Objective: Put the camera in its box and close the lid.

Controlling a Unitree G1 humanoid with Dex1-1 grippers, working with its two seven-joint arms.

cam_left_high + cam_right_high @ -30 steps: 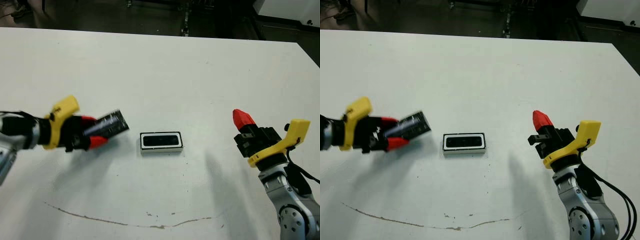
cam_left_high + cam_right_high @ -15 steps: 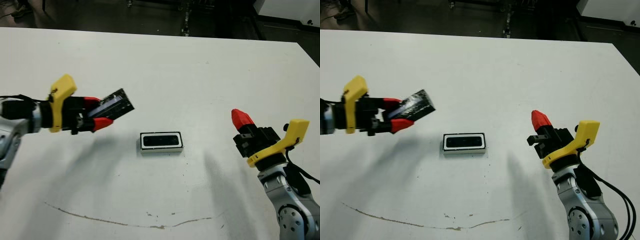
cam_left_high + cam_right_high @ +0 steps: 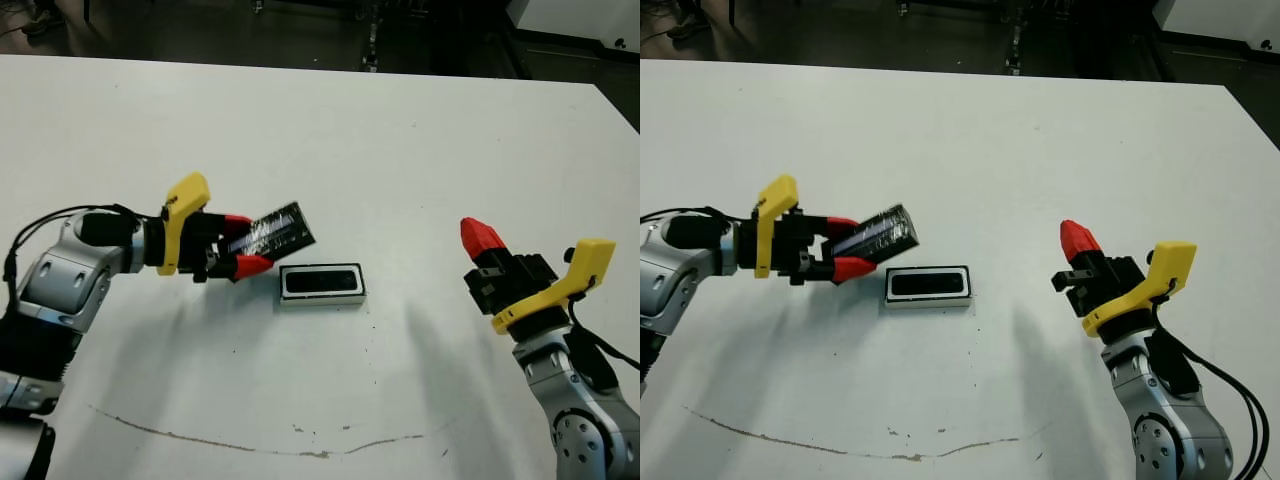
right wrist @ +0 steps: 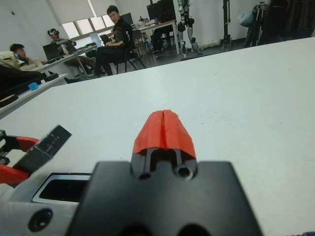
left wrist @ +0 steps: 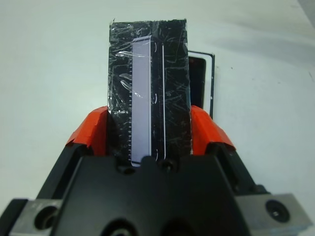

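The left gripper (image 3: 243, 245) fingers clamp the lid (image 3: 272, 229), now carried rightward to just beside the box (image 3: 322, 284) holding the camera (image 3: 322, 281) on the worktop (image 3: 330, 130); the right gripper (image 3: 482, 236) fingers stay pressed together, unmoved.

Grey metal arms, yellow wrist brackets, black bodies, red-tipped jaws, black cables.

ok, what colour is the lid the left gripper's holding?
Glossy black lid with pale reflective streaks; clearest in the left wrist view.
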